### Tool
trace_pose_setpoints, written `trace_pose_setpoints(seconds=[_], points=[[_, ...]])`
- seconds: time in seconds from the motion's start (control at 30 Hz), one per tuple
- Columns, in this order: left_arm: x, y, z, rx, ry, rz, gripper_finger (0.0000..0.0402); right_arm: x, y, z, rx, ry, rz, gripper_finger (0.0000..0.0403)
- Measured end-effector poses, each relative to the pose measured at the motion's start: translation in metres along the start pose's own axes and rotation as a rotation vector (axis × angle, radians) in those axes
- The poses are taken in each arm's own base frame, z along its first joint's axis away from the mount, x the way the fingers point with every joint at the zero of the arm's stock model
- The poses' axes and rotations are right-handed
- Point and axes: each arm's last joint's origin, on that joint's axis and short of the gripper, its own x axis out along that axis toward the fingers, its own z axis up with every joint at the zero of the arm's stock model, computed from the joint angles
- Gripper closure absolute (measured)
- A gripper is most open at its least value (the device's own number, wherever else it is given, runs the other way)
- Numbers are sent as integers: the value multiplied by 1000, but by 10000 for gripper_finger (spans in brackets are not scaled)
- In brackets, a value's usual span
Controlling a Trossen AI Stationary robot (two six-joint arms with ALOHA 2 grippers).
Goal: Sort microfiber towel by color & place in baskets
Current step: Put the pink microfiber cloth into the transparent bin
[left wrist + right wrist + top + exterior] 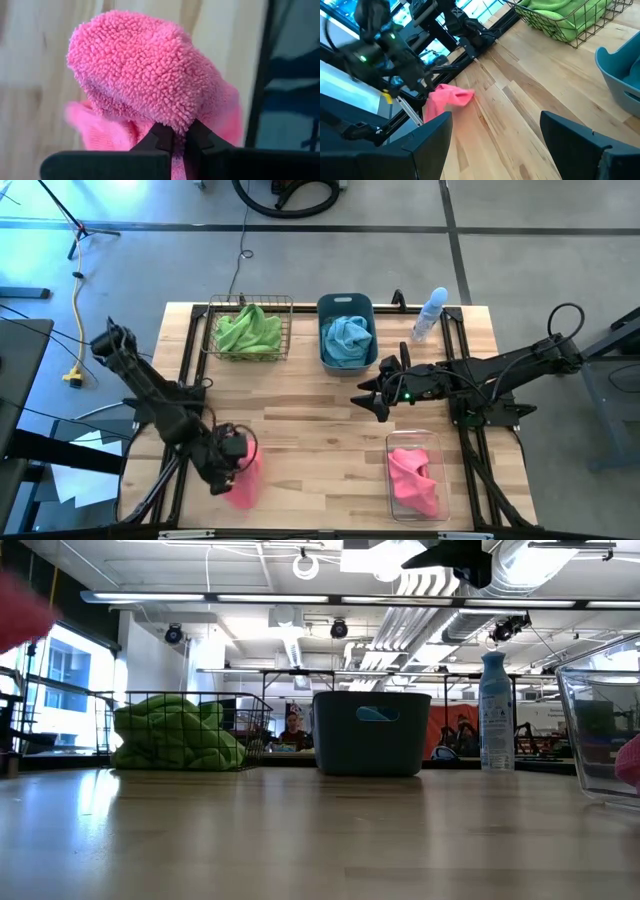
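One pink towel left loose at the tabletop's near-left corner, left gripper pinched shut on it; pick-up step in hand, next likely lift and carry across to clear bin holding the other pink towel; right gripper waits part open, empty, mid-table.

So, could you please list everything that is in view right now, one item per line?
wire basket: one, copper-brown, table's far left, holds green towels
green towels: lime, in wire basket
blue tub: one, slate-blue, far centre
blue towel: light blue, in tub
clear bin: one, near right
pink towel: one, in clear bin
second pink towel: one, near left, gripped
spray bottle: one, pale blue, far right
table: one, light wood
left hand: shut on second pink towel
right hand: open, mid-table
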Motion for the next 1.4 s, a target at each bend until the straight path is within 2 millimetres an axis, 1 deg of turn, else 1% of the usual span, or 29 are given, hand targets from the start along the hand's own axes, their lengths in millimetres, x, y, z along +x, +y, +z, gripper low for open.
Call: trace_pose_setpoints(seconds=[0.13, 0.27, 0.33, 0.43, 0.53, 0.67, 0.83, 1.0, 1.1, 1.27, 1.4], points=[[-25, -1, 38, 47, -177, -5, 401, 0, 2, 2, 0, -20, 15, 105], [-44, 3, 78, 126, -350, 75, 401, 0, 3, 4, -13, -44, 26, 105], [-51, 7, 97, 159, -419, 108, 401, -1, 5, 6, -15, -64, 46, 105], [-55, 12, 122, 183, -533, 108, 401, -3, 9, 10, -28, -103, 82, 105], [-54, 13, 141, 202, -633, 93, 401, -10, 12, 16, -38, -154, 127, 105], [-44, 10, 158, 219, -713, 79, 401, -23, 16, 24, -49, -214, 172, 105], [-23, 4, 178, 233, -782, 50, 401, -41, 15, 31, -63, -259, 192, 105], [-6, -10, 207, 299, -838, 15, 401, -53, 11, 33, -65, -277, 163, 105], [7, -17, 227, 363, -853, -5, 401, -57, 9, 33, -64, -281, 143, 105], [29, -25, 259, 433, -888, -24, 401, -57, 9, 33, -58, -282, 130, 105], [40, -31, 284, 463, -966, -56, 401, -56, 7, 32, -42, -274, 112, 105]])
